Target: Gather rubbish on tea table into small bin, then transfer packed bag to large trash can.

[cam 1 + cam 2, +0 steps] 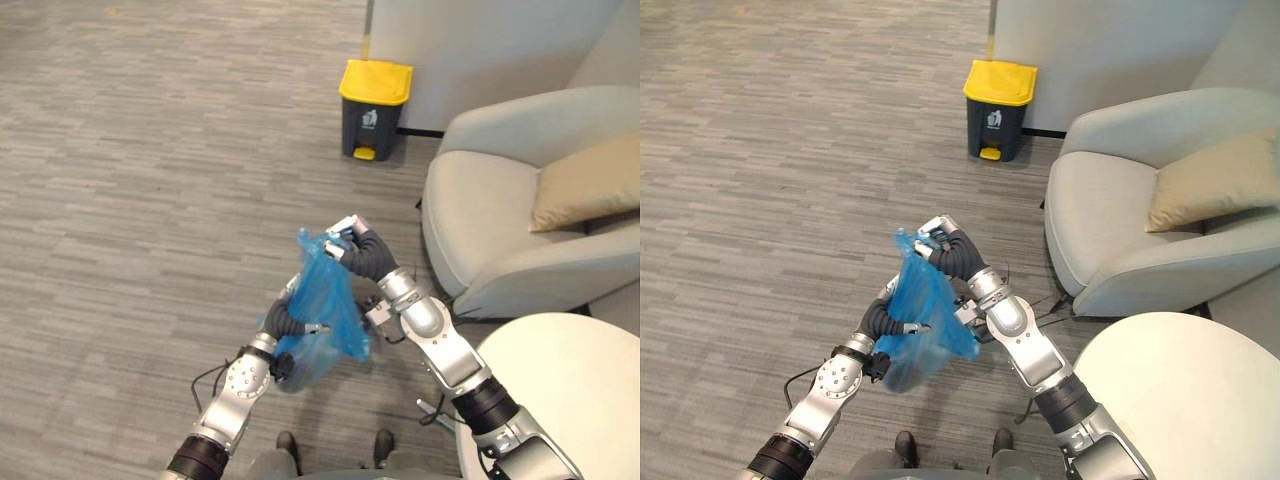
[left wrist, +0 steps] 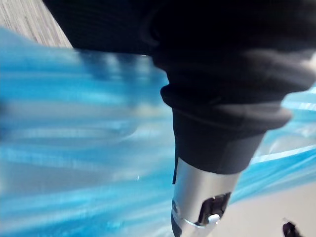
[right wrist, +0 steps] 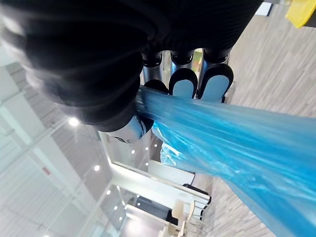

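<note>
A packed blue plastic bag hangs over the carpet between my two hands. My right hand is at the bag's gathered top, and the right wrist view has its dark-tipped fingers curled onto the blue film. Lower down, my left hand is against the bag's side with its thumb laid across the plastic. The large trash can, dark grey with a shut yellow lid, stands by the wall ahead and a little to the right.
A light grey armchair with a tan cushion stands at the right. The white round tea table is at the lower right, close to my right arm. Grey carpet stretches ahead and left toward the can.
</note>
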You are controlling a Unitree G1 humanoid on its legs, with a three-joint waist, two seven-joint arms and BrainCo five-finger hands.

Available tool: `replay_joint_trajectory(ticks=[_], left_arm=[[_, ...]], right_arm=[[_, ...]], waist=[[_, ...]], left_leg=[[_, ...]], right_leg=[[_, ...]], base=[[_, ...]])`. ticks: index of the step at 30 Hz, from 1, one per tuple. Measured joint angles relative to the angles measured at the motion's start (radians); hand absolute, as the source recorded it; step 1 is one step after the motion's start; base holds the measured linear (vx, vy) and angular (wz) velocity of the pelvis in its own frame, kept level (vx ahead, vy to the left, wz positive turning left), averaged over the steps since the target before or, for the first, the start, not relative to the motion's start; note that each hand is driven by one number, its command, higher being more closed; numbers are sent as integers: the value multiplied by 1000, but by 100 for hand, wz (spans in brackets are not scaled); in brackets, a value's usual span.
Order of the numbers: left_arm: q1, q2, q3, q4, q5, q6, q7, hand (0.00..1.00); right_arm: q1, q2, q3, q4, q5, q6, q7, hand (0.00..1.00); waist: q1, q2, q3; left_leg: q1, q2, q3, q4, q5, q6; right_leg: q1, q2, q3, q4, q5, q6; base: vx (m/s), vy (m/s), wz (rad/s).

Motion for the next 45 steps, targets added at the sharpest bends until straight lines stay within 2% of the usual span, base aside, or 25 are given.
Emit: replay_joint_trajectory(ticks=[4,5,12,16,22,23,27,30,34,35,38,43,45], left_arm=[[-72,-5,-22,73,40,-2,4,0],[-82,-6,-26,84,46,-2,5,100],[-124,-22,-39,159,109,-5,23,100],[-124,-53,-48,175,112,-20,44,100],[-110,-76,-60,192,95,-14,86,100],[-110,-77,-58,192,74,-11,86,100],[-101,-77,-53,190,51,10,89,100],[-48,-88,-23,174,42,27,88,100],[22,-90,86,145,-26,28,87,100],[39,-89,133,144,-82,27,90,100],[87,-85,214,129,-153,26,108,100],[146,-82,330,134,-195,26,121,100],[169,-57,381,140,-195,26,126,100]], right_arm=[[-16,1,57,-18,26,0,28,100],[-21,1,64,-18,30,0,36,100],[-90,0,111,-13,55,15,43,100],[-120,-3,131,-8,56,28,41,100],[-138,1,133,38,50,28,35,100],[-138,1,134,40,45,28,35,0],[-130,3,135,61,39,25,36,0],[-65,2,129,66,-8,16,35,0],[65,-35,110,65,-109,-2,35,0],[109,-58,85,65,-161,-9,32,0],[192,-104,16,63,-253,-22,6,0],[320,-175,-74,62,-272,-48,-8,0],[393,-197,-122,67,-270,-54,-5,0]], waist=[[-4,-8,-7],[-3,-8,-7],[0,-16,-13],[-1,-16,-13],[-1,-15,-15],[-1,-15,-15],[-1,-12,-18],[-2,-8,-30],[1,-7,-38],[1,-7,-38],[1,-7,-38],[1,-6,-38],[0,-4,-37]], left_leg=[[30,6,3,-77,48,-4],[35,7,5,-87,54,-4],[63,24,26,-138,86,-16],[63,27,30,-139,88,-19],[78,28,25,-139,88,-19],[77,28,24,-139,88,-19],[77,28,20,-140,88,-19],[79,28,12,-141,88,-19],[79,29,7,-142,88,-19],[79,28,7,-142,88,-19],[79,28,6,-142,88,-19],[76,31,0,-142,87,-19],[74,31,-11,-141,88,-20]], right_leg=[[0,20,8,-22,20,-7],[0,22,9,-25,25,-8],[-1,48,31,-46,47,-17],[2,54,38,-60,56,-16],[22,55,37,-66,56,-16],[22,55,37,-66,56,-16],[23,55,37,-66,56,-15],[33,55,28,-78,56,-15],[38,56,24,-83,56,-15],[38,55,24,-82,56,-15],[39,55,24,-82,56,-14],[39,55,19,-83,54,-12],[43,55,5,-83,51,-11]], base=[[-93,-40,-7],[-67,-41,-10],[-31,-25,-12],[-4,-12,-7],[0,0,0],[0,0,0],[0,0,0],[3,-1,8],[8,-2,3],[0,0,0],[0,0,0],[-4,0,1],[-9,-6,13]])
